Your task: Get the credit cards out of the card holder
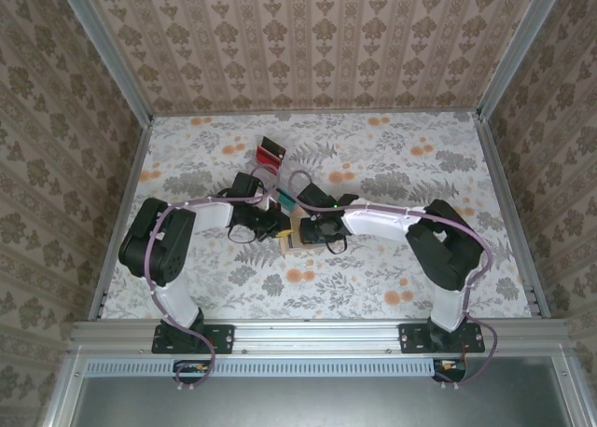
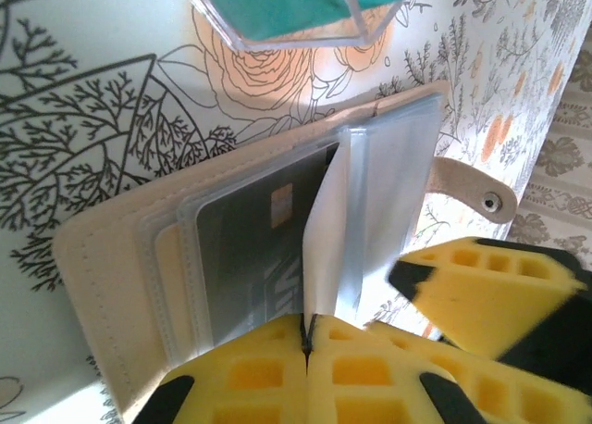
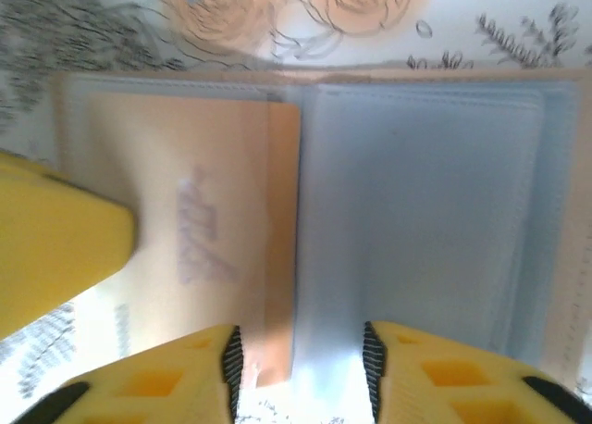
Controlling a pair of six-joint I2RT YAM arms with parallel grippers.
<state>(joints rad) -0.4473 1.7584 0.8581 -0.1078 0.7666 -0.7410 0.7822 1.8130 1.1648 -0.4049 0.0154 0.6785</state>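
From above, the card holder [image 1: 289, 245] is mostly hidden, its contents indistinguishable.

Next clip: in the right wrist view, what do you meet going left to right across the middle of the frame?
left hand's finger → orange-yellow credit card in its clear sleeve → blue-grey pocket page of the card holder
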